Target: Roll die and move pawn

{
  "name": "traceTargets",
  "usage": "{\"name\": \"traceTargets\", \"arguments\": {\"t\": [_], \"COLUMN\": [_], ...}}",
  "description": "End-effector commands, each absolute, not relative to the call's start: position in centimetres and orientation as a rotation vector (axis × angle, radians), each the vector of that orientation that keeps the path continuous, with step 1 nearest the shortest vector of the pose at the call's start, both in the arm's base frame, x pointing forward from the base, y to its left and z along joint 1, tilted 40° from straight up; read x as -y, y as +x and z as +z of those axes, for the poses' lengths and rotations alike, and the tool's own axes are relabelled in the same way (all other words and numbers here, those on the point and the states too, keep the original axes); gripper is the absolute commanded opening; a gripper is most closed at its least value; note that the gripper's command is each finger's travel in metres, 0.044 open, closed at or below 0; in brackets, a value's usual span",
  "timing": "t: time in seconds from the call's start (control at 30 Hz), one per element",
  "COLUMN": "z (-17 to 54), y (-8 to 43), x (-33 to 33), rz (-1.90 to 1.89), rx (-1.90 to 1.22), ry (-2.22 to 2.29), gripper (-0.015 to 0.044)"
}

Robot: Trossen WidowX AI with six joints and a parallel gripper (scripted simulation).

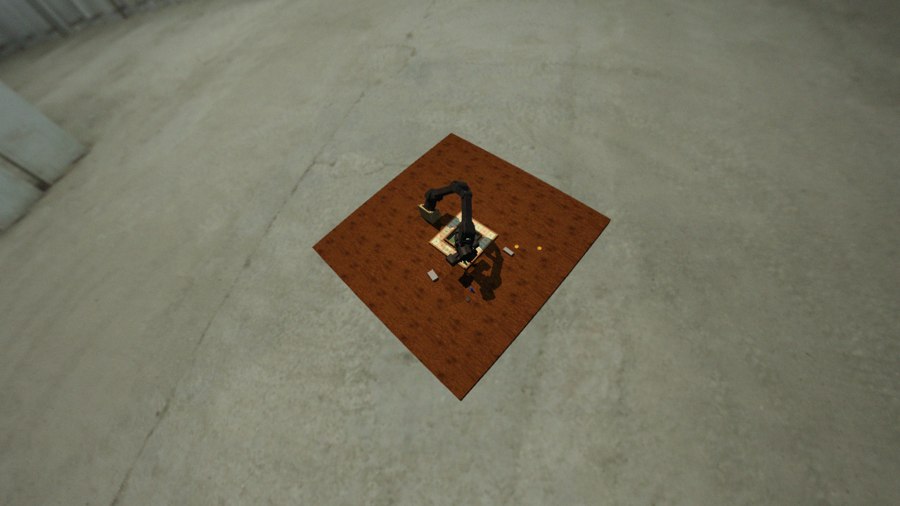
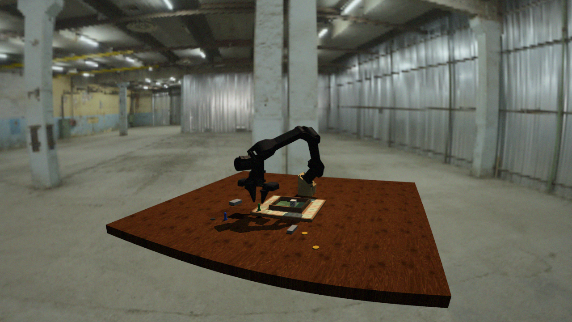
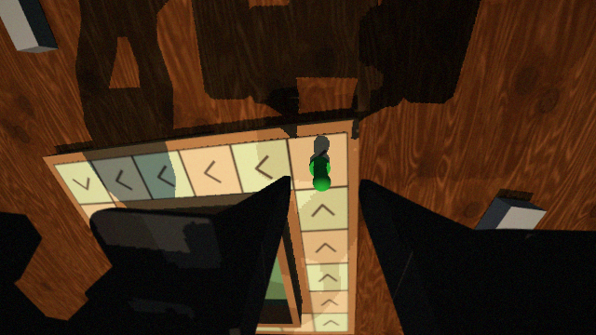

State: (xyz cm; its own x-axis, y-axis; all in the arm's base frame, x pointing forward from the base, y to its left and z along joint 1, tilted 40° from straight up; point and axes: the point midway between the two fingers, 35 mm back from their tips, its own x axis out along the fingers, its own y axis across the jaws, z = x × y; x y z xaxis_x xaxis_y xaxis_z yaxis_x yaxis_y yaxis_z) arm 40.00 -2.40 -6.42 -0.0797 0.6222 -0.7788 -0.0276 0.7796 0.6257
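The green pawn (image 2: 258, 206) (image 3: 320, 172) stands upright on the corner square of the board (image 1: 437, 244) (image 2: 316, 208) (image 3: 352, 209). Arrows on one side point toward this corner, and those on the other side lead away from it. My gripper (image 2: 258, 201) (image 3: 324, 184) points down above the pawn, fingers parted and empty, with a gap to the pawn's head. The white die (image 2: 293, 203) rests in the dice tray (image 2: 279, 208); its top pips are too small to read in the exterior view, and it is hidden in the wrist view.
One grey block (image 1: 432, 275) (image 2: 235, 202) (image 3: 517, 216) lies beyond the pawn's corner, another (image 1: 508, 251) (image 2: 292, 229) (image 3: 23, 23) at the other side. A blue pawn (image 1: 471, 289) (image 2: 225, 216) stands near a dark disc (image 1: 467, 300) (image 2: 212, 218). Two gold discs (image 1: 516, 246) (image 2: 304, 233) lie farther off.
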Motion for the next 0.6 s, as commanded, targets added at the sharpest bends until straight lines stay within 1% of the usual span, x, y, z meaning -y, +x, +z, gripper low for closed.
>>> {"name": "traceTargets", "arguments": {"t": [0.0,0.43,0.57], "z": [-7.3,-8.6,-8.6], "y": [39.6,39.4,39.4], "x": [1.6,0.5,0.5], "rz": [0.578,0.579,0.579], "rx": [-1.583,-1.583,-1.583], "ry": [0.502,0.502,0.502], "gripper": [0.0200,0.0200,0.0095]}}
